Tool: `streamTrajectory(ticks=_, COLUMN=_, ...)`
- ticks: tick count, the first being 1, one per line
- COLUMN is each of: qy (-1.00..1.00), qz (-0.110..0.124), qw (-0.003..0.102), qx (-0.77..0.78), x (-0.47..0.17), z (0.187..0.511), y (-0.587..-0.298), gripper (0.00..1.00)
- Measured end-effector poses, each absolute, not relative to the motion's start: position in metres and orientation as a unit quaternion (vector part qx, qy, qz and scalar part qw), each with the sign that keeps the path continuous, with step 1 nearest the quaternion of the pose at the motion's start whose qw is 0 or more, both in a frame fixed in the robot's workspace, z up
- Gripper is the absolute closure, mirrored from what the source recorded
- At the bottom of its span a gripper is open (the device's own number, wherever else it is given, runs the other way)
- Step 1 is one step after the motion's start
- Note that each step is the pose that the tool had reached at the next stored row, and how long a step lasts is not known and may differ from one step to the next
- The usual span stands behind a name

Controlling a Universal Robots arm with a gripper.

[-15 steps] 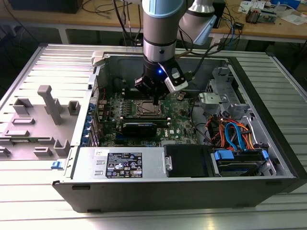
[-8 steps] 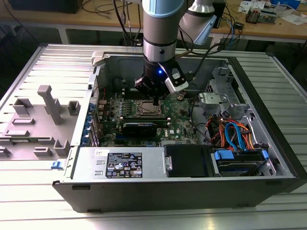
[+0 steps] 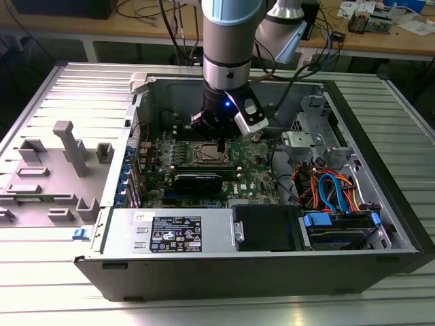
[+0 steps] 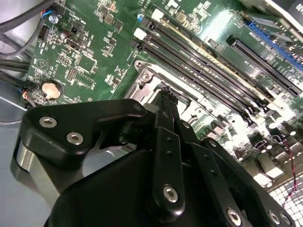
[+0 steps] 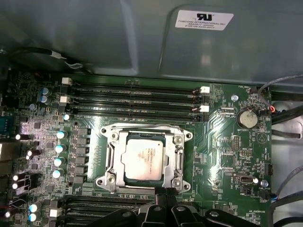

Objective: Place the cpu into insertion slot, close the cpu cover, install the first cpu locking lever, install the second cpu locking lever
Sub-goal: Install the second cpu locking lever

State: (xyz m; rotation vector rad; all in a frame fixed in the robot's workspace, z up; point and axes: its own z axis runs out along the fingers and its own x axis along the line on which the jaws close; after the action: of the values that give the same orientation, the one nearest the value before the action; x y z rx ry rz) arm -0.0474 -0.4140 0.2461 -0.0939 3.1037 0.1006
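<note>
The cpu (image 5: 143, 160), a silver-grey square chip, lies flat in the socket on the green motherboard (image 5: 222, 156). The cpu cover (image 5: 178, 156), a silver frame with a square window, lies down around it. In the first wrist view my gripper (image 5: 165, 193) hangs at the socket's edge that faces the second bank of memory slots, with its black fingers pressed together and nothing seen between them. In the second wrist view the shut gripper (image 4: 165, 97) points at the socket's metal frame (image 4: 147, 82). In the exterior view the gripper (image 3: 221, 144) stands just above the socket (image 3: 206, 155).
Black memory slots (image 5: 135, 97) run along the socket's far side, and more (image 5: 94, 204) lie beside the fingers. A coin battery (image 5: 247, 117) sits on the board. The open computer case (image 3: 380, 204) holds cables (image 3: 333, 190), a power supply (image 3: 170, 231) and drive bays.
</note>
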Motion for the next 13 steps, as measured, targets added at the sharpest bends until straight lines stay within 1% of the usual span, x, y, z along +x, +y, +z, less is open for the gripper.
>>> streamTrajectory(ticks=5, qy=0.999, qz=0.032, qw=0.017, qx=-0.03, x=-0.056, z=0.246, y=-0.421, gripper=0.89)
streamTrajectory(ticks=9, qy=0.999, qz=0.022, qw=0.017, qx=-0.03, x=-0.062, z=0.244, y=-0.423, gripper=0.89)
streamTrajectory(ticks=12, qy=0.999, qz=0.01, qw=0.014, qx=-0.031, x=-0.065, z=0.243, y=-0.423, gripper=0.89)
streamTrajectory(ticks=13, qy=0.999, qz=0.01, qw=0.014, qx=-0.031, x=-0.069, z=0.242, y=-0.423, gripper=0.89)
